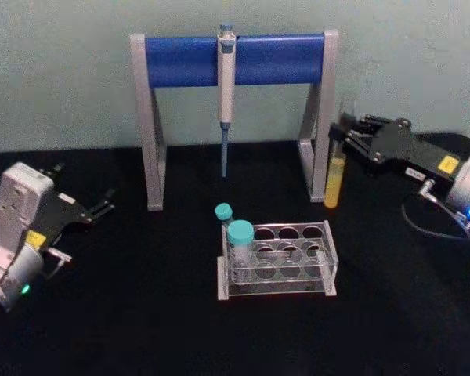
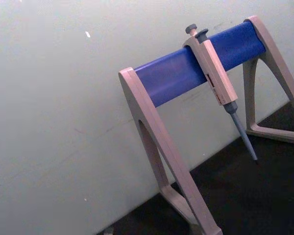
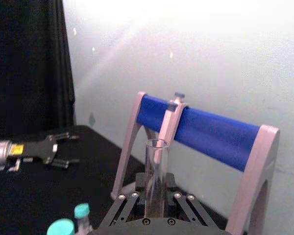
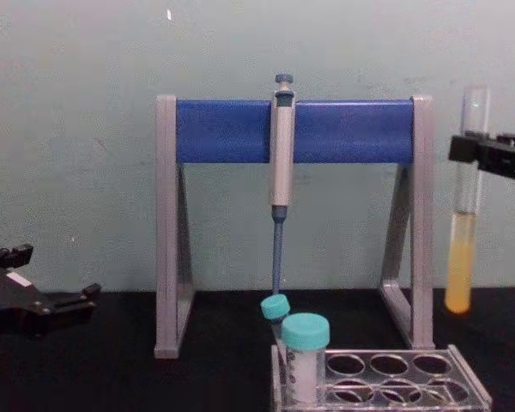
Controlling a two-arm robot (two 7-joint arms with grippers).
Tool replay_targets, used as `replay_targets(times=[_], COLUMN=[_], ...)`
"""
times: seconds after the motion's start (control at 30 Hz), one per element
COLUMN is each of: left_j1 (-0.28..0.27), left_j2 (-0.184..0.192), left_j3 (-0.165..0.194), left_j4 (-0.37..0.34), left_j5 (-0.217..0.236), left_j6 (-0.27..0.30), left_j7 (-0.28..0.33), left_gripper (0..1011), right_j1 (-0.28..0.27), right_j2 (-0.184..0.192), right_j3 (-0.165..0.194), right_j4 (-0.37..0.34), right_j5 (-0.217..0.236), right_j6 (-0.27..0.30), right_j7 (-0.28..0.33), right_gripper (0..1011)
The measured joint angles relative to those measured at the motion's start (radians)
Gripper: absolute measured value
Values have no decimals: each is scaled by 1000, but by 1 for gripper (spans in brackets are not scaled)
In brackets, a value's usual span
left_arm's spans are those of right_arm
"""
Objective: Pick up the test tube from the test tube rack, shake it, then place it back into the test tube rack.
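Chest view | right claw clamps test tube upright, aloft | left claw parked, spread wide

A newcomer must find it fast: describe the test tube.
Start at the grey-and-blue pipette stand at the back. Beside its right leg, the right gripper holds the test tube upright; the left gripper sits open, far left. The tube is long, slim, uncapped, yellow liquid at the bottom, unlike the short teal-capped tubes in the rack.

At lower centre we find the test tube rack's right holes free, teal-capped tubes blocking its left, the pipette stand above.
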Motion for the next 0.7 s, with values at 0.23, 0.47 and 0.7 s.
replay_targets(times=[0.23, 0.47, 0.7], left_j1=[0, 0, 0], left_j2=[0, 0, 0], left_j3=[0, 0, 0], left_j4=[0, 0, 0], left_j5=[0, 0, 0], left_j6=[0, 0, 0], left_j7=[0, 0, 0], left_gripper=[1001, 1001, 1001], right_j1=[33, 42, 37], right_j2=[-56, -83, -70], right_j3=[-4, -26, -53], right_j4=[35, 42, 31], right_j5=[16, 43, 53], right_j6=[-4, -21, -48], right_j7=[-1, 51, 118], right_gripper=[235, 235, 235])
